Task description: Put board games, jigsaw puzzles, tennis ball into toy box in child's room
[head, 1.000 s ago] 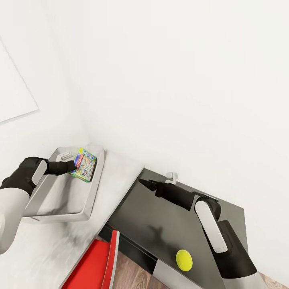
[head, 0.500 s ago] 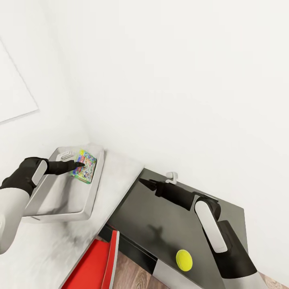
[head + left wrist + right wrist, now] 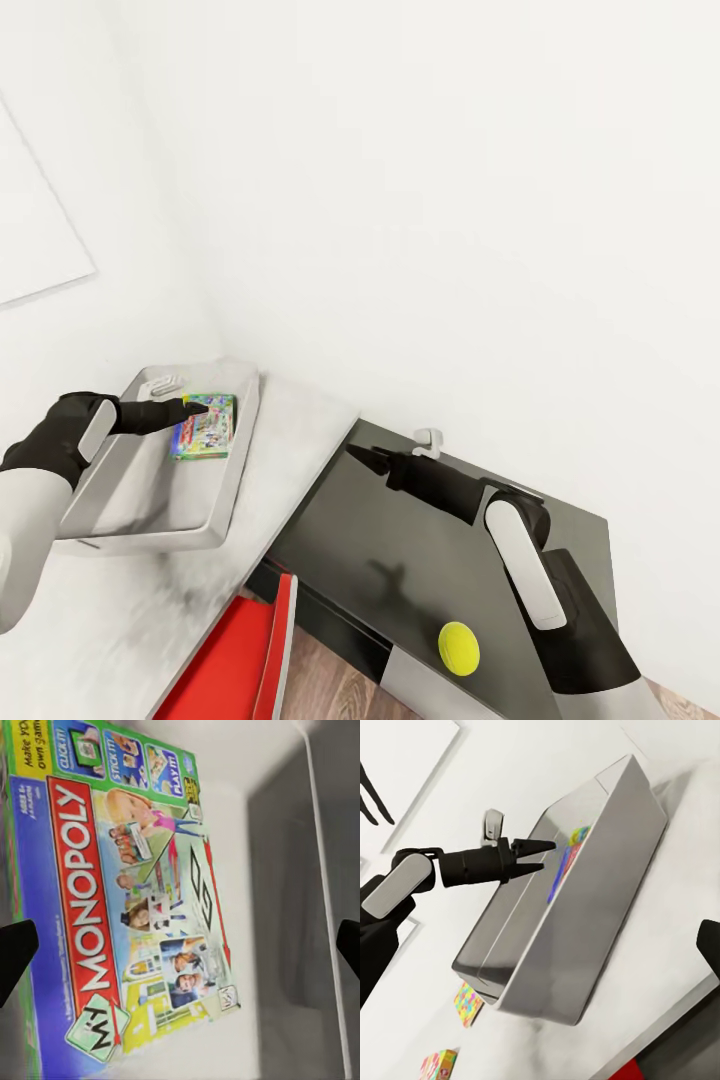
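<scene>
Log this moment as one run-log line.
left claw: open over toy box | Monopoly board game: flat in box | right claw: open, idle | tennis ball: on lower unit

Colourful Monopoly board game (image 3: 204, 426) lies flat inside grey toy box (image 3: 150, 500); tennis ball (image 3: 459, 648) on table's dark end.

Glossy printed cardboard on the board game (image 3: 120, 922), cover catching a soft sheen. Smooth matt grey plastic, by the look of it, on the toy box (image 3: 150, 500), walls faintly reflective inside. Pale matt top on the counter (image 3: 290, 440); dark, slightly glossy lower end unit (image 3: 420, 570). Fuzzless, smooth yellow-green on the tennis ball (image 3: 459, 648). Matt black fingers (image 3: 536, 847). Wood-grain floor (image 3: 320, 690).
</scene>
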`<state>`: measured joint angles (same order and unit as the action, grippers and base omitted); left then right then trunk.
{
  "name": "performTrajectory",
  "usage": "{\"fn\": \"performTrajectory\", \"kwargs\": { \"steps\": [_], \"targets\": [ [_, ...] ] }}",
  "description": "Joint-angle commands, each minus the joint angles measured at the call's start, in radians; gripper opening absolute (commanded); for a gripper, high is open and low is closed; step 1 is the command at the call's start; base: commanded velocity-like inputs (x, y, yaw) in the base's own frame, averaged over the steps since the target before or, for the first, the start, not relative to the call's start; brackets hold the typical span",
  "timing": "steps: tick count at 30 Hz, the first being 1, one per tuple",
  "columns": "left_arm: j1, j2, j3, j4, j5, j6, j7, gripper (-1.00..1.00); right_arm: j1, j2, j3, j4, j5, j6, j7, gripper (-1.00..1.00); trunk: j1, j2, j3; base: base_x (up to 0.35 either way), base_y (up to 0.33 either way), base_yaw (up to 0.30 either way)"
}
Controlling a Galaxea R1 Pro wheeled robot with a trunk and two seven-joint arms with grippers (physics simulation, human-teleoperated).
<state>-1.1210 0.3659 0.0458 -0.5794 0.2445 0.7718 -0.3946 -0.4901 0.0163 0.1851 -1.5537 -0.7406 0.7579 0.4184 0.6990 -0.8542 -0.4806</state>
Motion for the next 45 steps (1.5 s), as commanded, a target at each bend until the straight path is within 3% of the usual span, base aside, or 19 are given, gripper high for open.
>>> {"fn": "performTrajectory", "kwargs": {
  "steps": [1,5,11,16,22,25,31,33,36,40,42,45],
  "targets": [
    [0.0,0.004,0.005,-0.001,-0.005,0.006,-0.003,1.0,-0.001,0.001,-0.001,0.0,-0.001,0.005,0.002,1.0,0.0,-0.001,-0.001,0.0,0.0,0.0],
    [0.0,0.036,0.009,-0.002,-0.031,0.006,-0.003,1.0,-0.001,0.001,-0.001,0.0,0.0,0.005,0.001,1.0,0.0,-0.001,-0.001,0.0,0.0,0.0],
    [-0.001,0.116,0.019,-0.011,-0.033,0.008,-0.016,1.0,-0.001,0.001,-0.001,0.0,0.0,0.005,0.0,1.0,0.0,-0.001,-0.001,0.0,0.0,0.0],
    [-0.001,0.168,0.026,-0.012,-0.029,0.014,-0.099,1.0,-0.001,0.001,-0.001,0.0,0.0,0.005,0.0,1.0,0.0,-0.001,-0.001,0.0,0.0,0.0],
    [-0.001,0.228,0.029,-0.012,-0.032,0.043,-0.356,1.0,-0.001,0.001,-0.001,0.0,-0.001,0.004,0.0,1.0,0.0,-0.001,0.004,0.0,0.0,0.0],
    [-0.001,0.249,0.029,-0.012,-0.033,0.062,-0.418,1.0,-0.001,0.001,-0.001,0.0,-0.001,0.004,0.0,1.0,0.0,-0.001,0.009,0.0,0.0,0.0],
    [-0.001,0.325,0.029,-0.011,-0.029,0.091,-0.603,1.0,-0.001,0.001,-0.001,0.0,-0.002,0.004,0.0,1.0,0.0,-0.001,0.018,0.0,0.0,0.0],
    [-0.001,0.358,0.027,-0.011,-0.032,0.098,-0.702,1.0,-0.001,0.001,-0.001,0.0,-0.002,0.004,0.001,1.0,0.0,-0.001,0.021,0.0,0.0,0.0],
    [0.0,0.395,0.026,-0.011,-0.034,0.1,-0.787,1.0,-0.001,0.001,-0.001,0.0,-0.002,0.004,0.002,1.0,0.0,-0.001,0.025,0.0,0.0,0.0],
    [0.005,0.474,0.024,0.002,-0.032,0.095,-0.903,1.0,-0.001,0.001,-0.001,0.0,-0.002,0.004,0.003,1.0,0.0,-0.001,0.032,0.0,0.0,0.0],
    [0.009,0.521,0.023,0.039,-0.032,0.088,-0.982,1.0,-0.001,0.001,-0.001,0.0,-0.002,0.004,0.004,1.0,0.0,-0.001,0.035,0.0,0.0,0.0],
    [0.012,0.562,0.023,0.136,-0.036,0.052,-1.073,1.0,-0.001,0.0,-0.001,0.0,-0.002,0.004,0.005,1.0,0.0,-0.001,0.039,0.0,0.0,0.0]
  ]
}}
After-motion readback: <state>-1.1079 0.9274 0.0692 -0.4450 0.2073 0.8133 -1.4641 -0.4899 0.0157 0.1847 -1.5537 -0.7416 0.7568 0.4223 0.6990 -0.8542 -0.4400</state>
